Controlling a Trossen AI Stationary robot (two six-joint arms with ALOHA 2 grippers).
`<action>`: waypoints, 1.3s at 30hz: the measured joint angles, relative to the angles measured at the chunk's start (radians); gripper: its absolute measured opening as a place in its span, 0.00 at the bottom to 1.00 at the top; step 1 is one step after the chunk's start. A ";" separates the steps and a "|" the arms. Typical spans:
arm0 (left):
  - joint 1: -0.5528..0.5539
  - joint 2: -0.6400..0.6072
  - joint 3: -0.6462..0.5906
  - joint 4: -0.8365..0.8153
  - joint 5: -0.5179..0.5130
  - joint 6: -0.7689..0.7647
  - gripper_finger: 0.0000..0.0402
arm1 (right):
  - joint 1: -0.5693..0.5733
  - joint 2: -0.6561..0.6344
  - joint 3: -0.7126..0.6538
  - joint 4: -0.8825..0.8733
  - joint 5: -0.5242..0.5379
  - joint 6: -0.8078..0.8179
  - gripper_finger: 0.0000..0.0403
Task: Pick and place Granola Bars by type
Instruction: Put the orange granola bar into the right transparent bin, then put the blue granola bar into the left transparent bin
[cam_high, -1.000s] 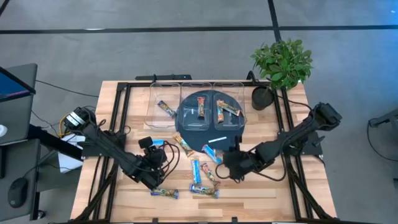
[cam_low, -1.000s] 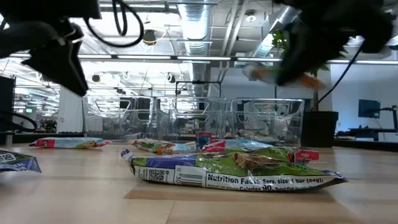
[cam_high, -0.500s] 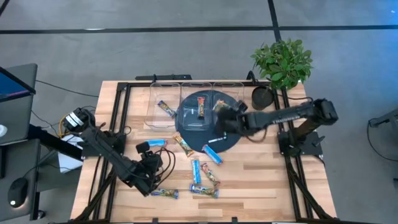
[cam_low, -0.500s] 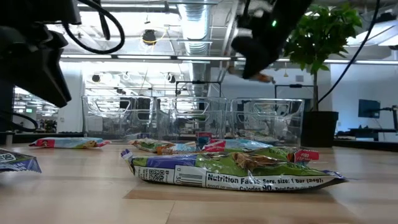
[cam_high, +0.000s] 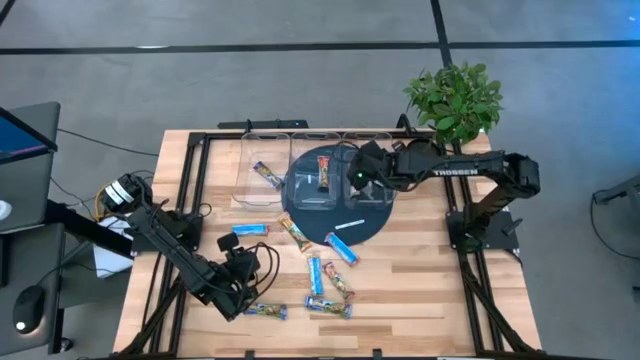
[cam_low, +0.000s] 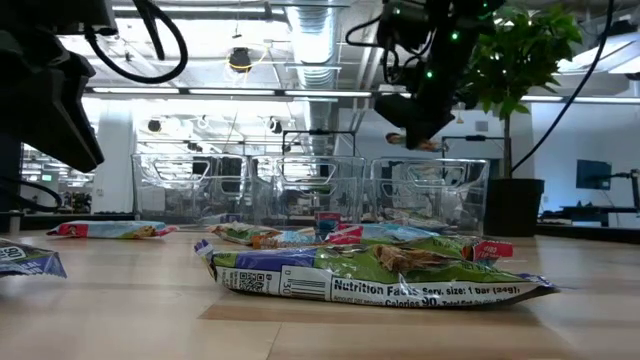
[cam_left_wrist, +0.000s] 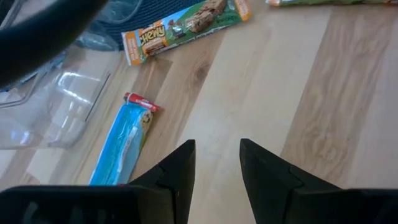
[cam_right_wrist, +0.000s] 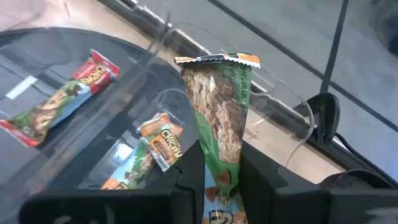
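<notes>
The right tool (cam_right_wrist: 214, 180) is now hanging over the right clear bin (cam_high: 372, 160), clamped on a green and orange bar (cam_right_wrist: 221, 118); a second ago it was low over the tabletop (cam_high: 420, 290) near the loose bars. So this bar is probably about to join the two similar bars (cam_right_wrist: 140, 152) already lying there. The left tool (cam_left_wrist: 216, 168) has drawn back toward the front left; its fingers are standing slightly apart, holding nothing, beside a blue bar (cam_left_wrist: 124, 146). Several bars (cam_high: 325, 285) are waiting on the wood.

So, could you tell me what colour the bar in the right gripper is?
Green with orange top edge, clearest in right wrist view.
</notes>
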 joint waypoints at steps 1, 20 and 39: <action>0.000 0.000 0.000 0.007 0.000 0.004 0.30 | -0.007 0.000 -0.006 0.002 -0.009 -0.008 0.16; 0.000 0.000 0.000 0.035 0.017 0.020 0.30 | -0.051 -0.003 -0.086 0.240 -0.070 -0.205 0.53; 0.000 0.000 0.001 0.481 0.237 0.327 0.30 | 0.234 -0.004 -0.086 0.421 -0.071 -0.631 0.54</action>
